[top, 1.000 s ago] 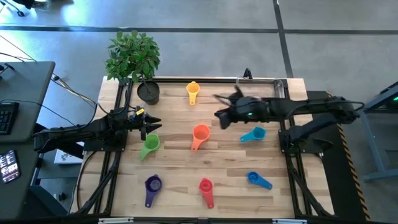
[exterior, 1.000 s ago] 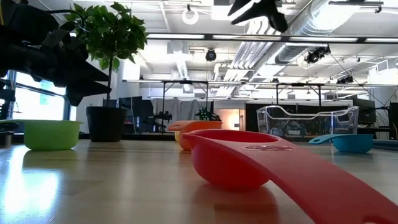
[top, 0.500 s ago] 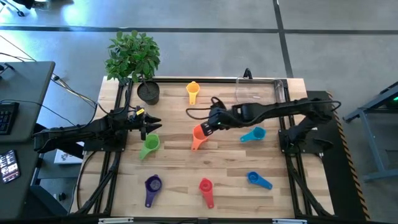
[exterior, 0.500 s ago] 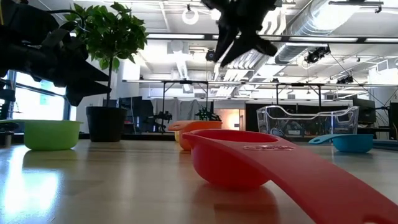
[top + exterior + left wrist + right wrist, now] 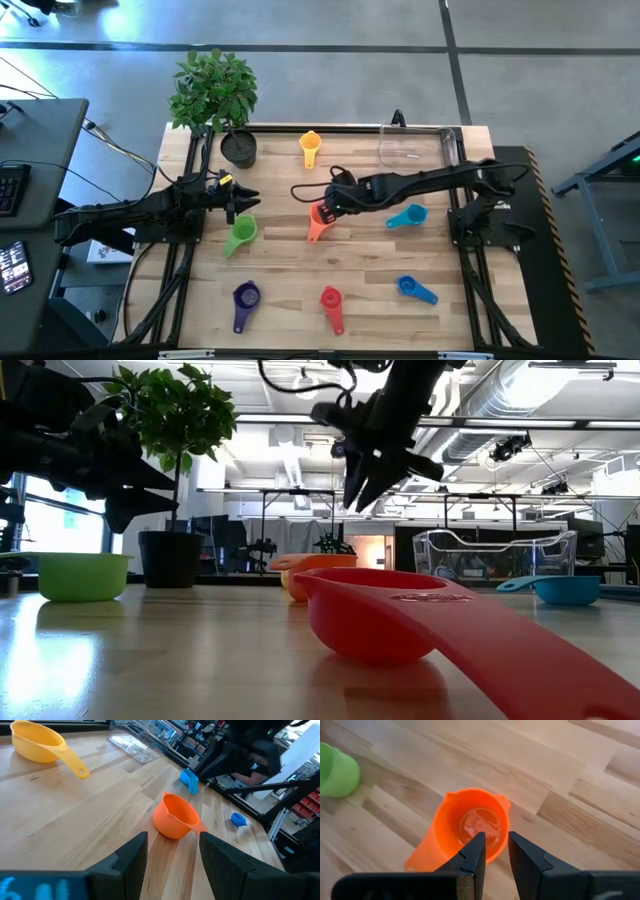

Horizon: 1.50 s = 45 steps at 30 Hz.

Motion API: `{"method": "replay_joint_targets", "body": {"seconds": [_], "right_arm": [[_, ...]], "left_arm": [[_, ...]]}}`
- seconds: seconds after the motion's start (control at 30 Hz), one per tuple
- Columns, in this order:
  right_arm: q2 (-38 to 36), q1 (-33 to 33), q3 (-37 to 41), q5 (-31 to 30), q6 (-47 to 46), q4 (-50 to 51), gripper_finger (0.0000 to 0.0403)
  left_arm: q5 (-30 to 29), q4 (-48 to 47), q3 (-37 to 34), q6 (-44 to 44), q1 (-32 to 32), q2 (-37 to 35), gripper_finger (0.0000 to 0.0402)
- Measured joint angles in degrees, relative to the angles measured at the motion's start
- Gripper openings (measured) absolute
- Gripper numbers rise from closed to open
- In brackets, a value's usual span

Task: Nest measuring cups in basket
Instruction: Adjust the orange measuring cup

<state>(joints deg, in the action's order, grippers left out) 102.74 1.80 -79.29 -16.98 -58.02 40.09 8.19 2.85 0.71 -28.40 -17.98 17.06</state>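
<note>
Seven cups lie apart on the wooden table, each resting on its base: yellow (image 5: 310,147), orange (image 5: 320,218), green (image 5: 240,235), light blue (image 5: 407,216), blue (image 5: 415,290), purple (image 5: 245,299) and red (image 5: 331,303). The clear basket (image 5: 420,146) stands at the far right. My right gripper (image 5: 326,203) hangs above the orange cup (image 5: 472,827), fingers pointing down, open by a narrow gap, well clear of the table in the low view (image 5: 362,490). My left gripper (image 5: 247,200) waits open just beyond the green cup, facing the orange cup (image 5: 175,816).
A black pot with a green plant (image 5: 238,148) stands at the far left corner. The basket (image 5: 495,555) shows behind the light blue cup (image 5: 565,589) in the low view. The red cup (image 5: 380,615) lies close to the near edge.
My right gripper has swung from beside the basket toward the table's left and near side, coming down until it hangs over the orange cup. The cups and my left arm have stayed where they were.
</note>
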Motion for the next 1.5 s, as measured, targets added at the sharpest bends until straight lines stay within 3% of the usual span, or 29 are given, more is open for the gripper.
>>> {"method": "replay_joint_targets", "body": {"seconds": [1.37,1.5], "right_arm": [[8.8,-2.2,0.1,4.6,1.3,-1.0,0.0075],[8.8,-2.6,0.1,6.2,1.4,-0.5,0.0056]], "left_arm": [[-0.5,-0.2,0.0,0.1,0.0,0.0,0.0170],[-0.5,-0.2,0.0,0.1,0.0,0.0,0.0170]]}}
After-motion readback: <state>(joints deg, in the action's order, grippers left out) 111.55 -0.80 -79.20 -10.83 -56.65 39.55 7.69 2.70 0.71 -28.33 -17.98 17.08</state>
